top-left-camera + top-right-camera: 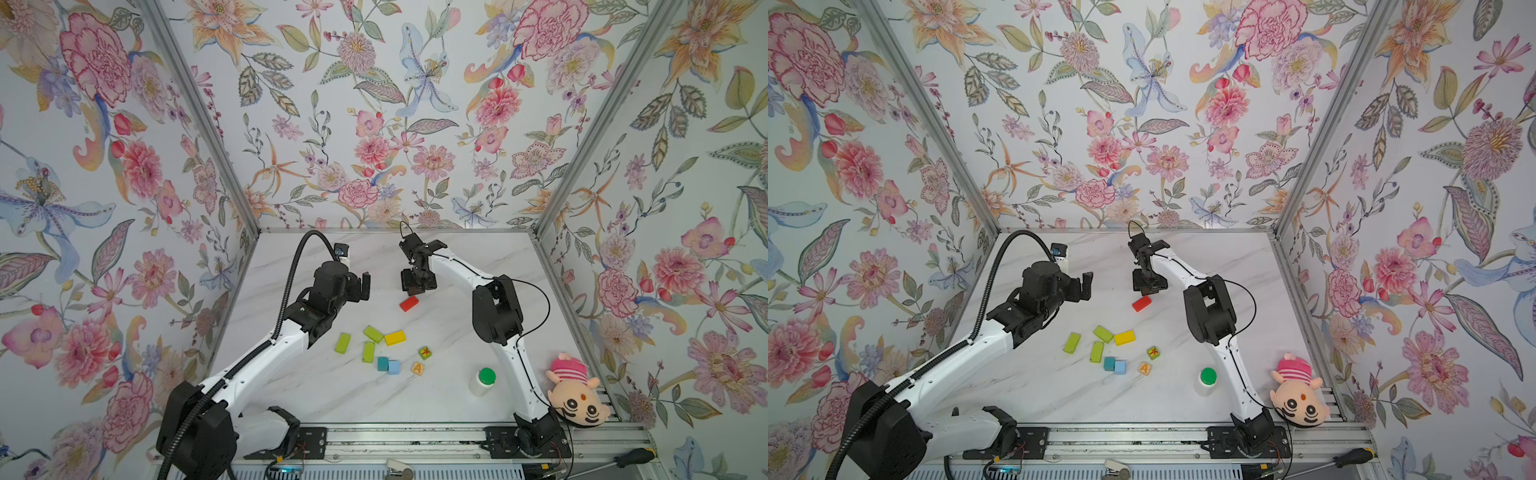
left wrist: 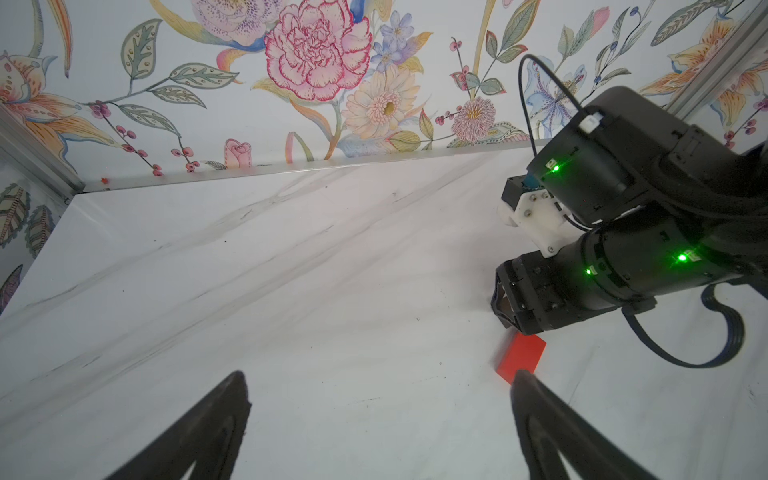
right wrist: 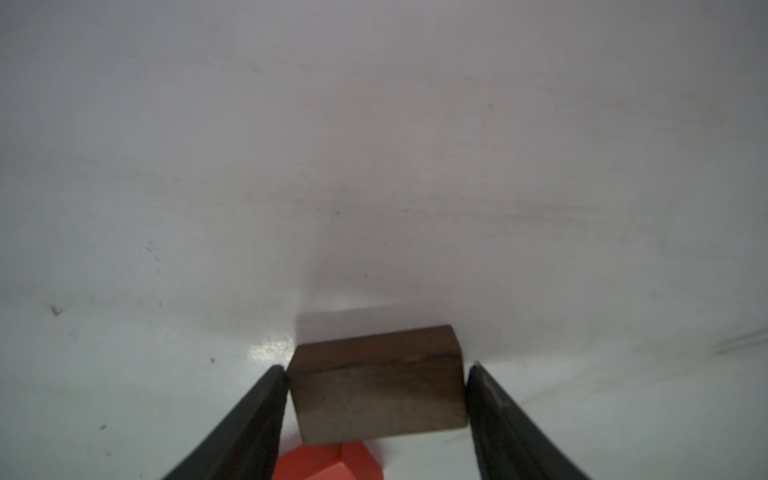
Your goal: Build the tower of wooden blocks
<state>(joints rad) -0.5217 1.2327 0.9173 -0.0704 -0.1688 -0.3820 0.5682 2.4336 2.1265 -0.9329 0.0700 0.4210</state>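
My right gripper (image 1: 417, 286) points down at mid-table, closing on the brown block (image 3: 378, 382), a fingertip at each end; the block sits slightly skewed between them. A red block (image 1: 409, 303) lies on the marble just in front of it. My left gripper (image 1: 359, 286) hovers open and empty to the left, well away from the red block (image 2: 521, 353). Nearer the front lie three lime oblongs (image 1: 368, 351), a yellow block (image 1: 395, 337), teal (image 1: 382, 363) and light-blue (image 1: 394, 367) cubes, a green red-marked cube (image 1: 425, 353) and a tan "A" cube (image 1: 418, 368). No tower shows.
A white green-capped bottle (image 1: 482, 380) stands front right beside the right arm. A plush doll (image 1: 575, 395) lies at the front right corner. Floral walls close in the table on three sides; a screwdriver (image 1: 631, 457) rests on the front rail.
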